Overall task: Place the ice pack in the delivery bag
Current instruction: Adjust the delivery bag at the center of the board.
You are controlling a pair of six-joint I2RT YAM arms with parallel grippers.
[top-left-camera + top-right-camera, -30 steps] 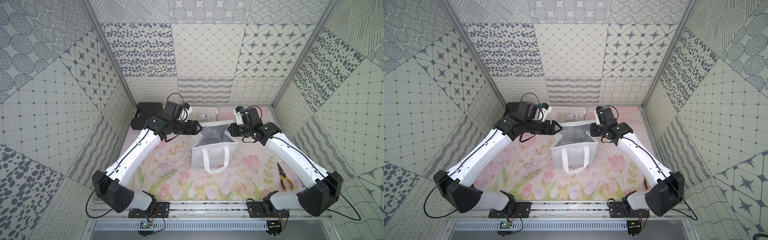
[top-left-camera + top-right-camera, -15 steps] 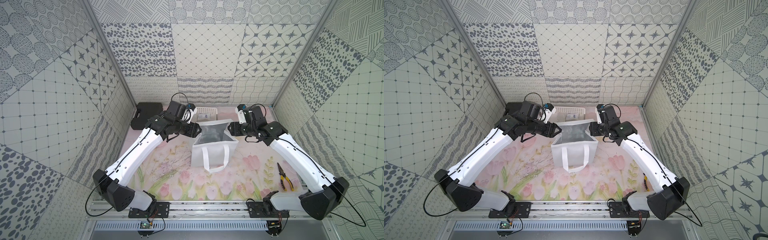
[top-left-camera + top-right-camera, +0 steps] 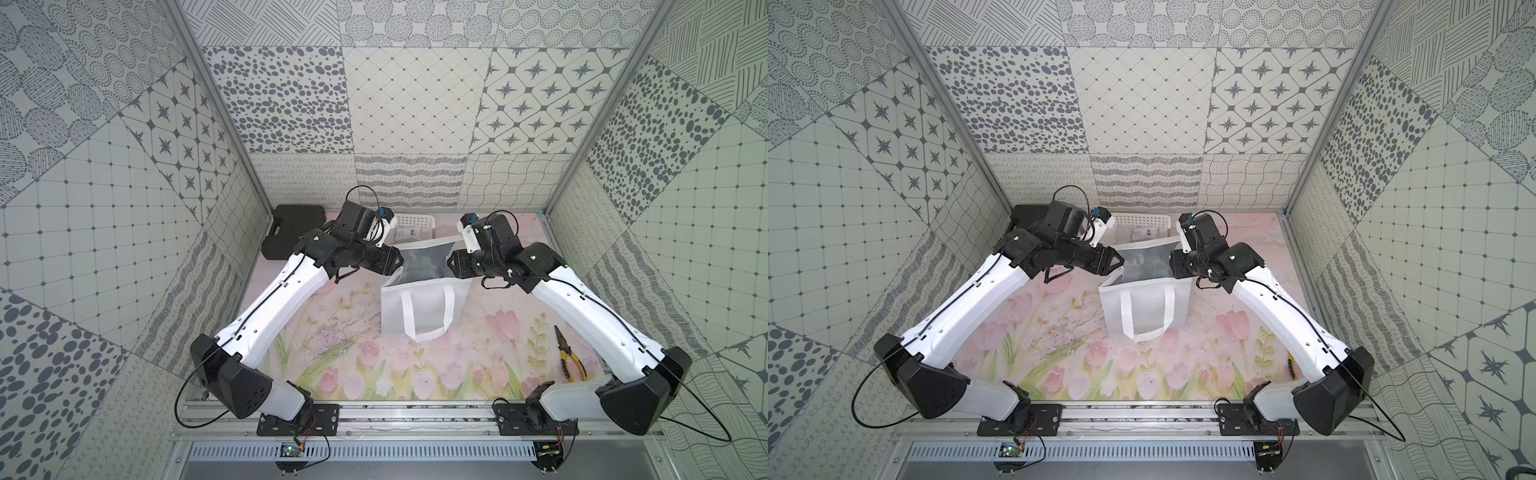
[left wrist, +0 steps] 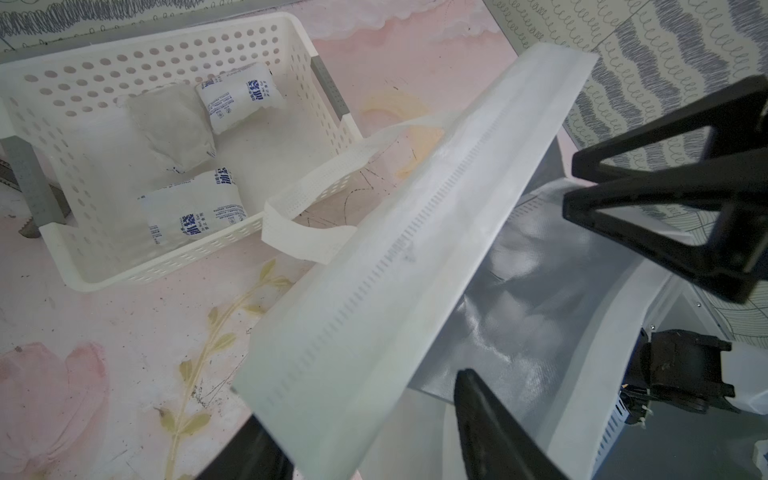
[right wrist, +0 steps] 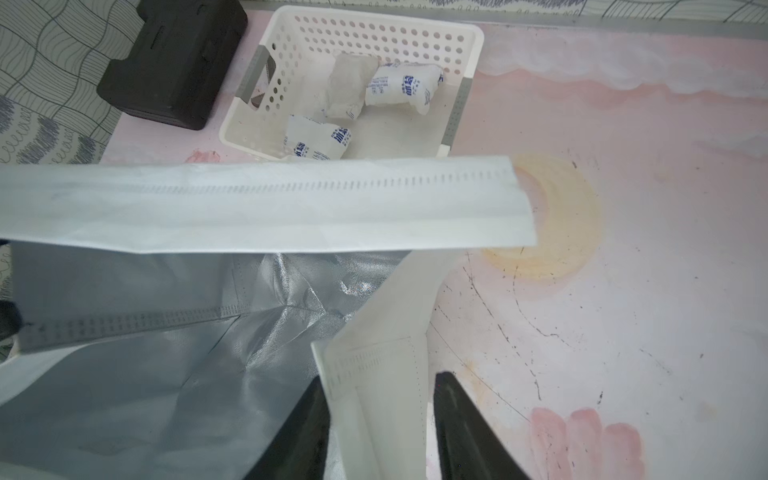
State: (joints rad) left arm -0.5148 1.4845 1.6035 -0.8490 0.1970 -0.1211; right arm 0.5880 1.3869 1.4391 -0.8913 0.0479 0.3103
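Far edge of bench: ice pack [image 4: 195,208] untouched in basket [image 4: 62,257]. Mid-bench, delivery bag [image 3: 424,303], mouth open. I read left gripper [image 4: 359,395] unclenched astride rim flap [image 4: 395,208]; right gripper [image 5: 380,379] straddles side wall, clamped or not I cannot tell. Pick and drop remain. Rim flap stands between basket and mouth; black case [image 3: 291,232], pliers [image 3: 569,365] clear.

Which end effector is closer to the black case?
Left. The left end effector sits on the side of the delivery bag nearest the black case; the right end effector is across the bag.
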